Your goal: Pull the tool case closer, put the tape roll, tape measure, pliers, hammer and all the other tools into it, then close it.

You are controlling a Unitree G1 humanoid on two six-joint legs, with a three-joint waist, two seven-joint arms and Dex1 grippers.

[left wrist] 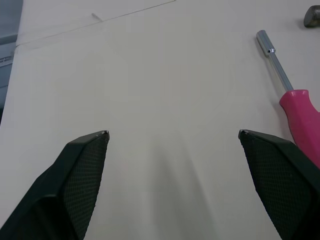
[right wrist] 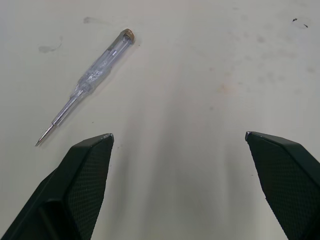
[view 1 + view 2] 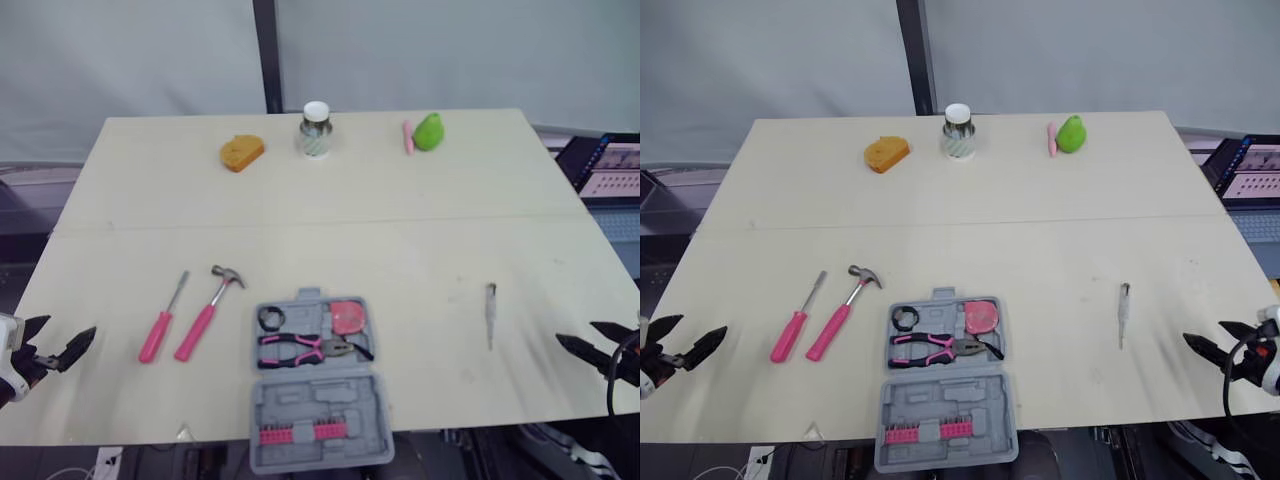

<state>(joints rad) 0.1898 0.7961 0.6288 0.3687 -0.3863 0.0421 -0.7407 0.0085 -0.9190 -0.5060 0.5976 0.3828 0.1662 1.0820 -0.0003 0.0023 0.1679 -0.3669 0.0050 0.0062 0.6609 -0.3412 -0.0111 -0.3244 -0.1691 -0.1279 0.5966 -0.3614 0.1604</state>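
Left gripper point(image 1: 172, 135): fingers spread wide, nothing between them, hovering over bare table point(image 3: 330, 245) near its left edge. In the left wrist view one finger covers part of the pink-handled driver point(image 1: 292, 95), and only a corner of the hammer point(image 3: 210, 312) head is in frame.

Right gripper point(image 2: 179, 136): also spread wide and holding nothing, near the table's right edge. The clear tester screwdriver point(image 2: 87, 82) lies just ahead of it, apart from both fingers.

Tool case point(image 3: 318, 390): open, at the centre of the near edge, with its near half reaching past the table edge. Inside are the pliers point(image 3: 305, 349), a pink tape measure point(image 3: 348, 317) and a small black tape roll point(image 3: 271, 319) (too small to confirm). There is a row of pink bits point(image 3: 297, 433) in the near half.

Hammer and driver lie side by side just left of the case.

Far side: orange object point(image 3: 242, 152), white-lidded jar point(image 3: 316, 130) (label unreadable), green object point(image 3: 430, 131). A screen point(image 3: 610, 165) at the right is cut off and its text is illegible.
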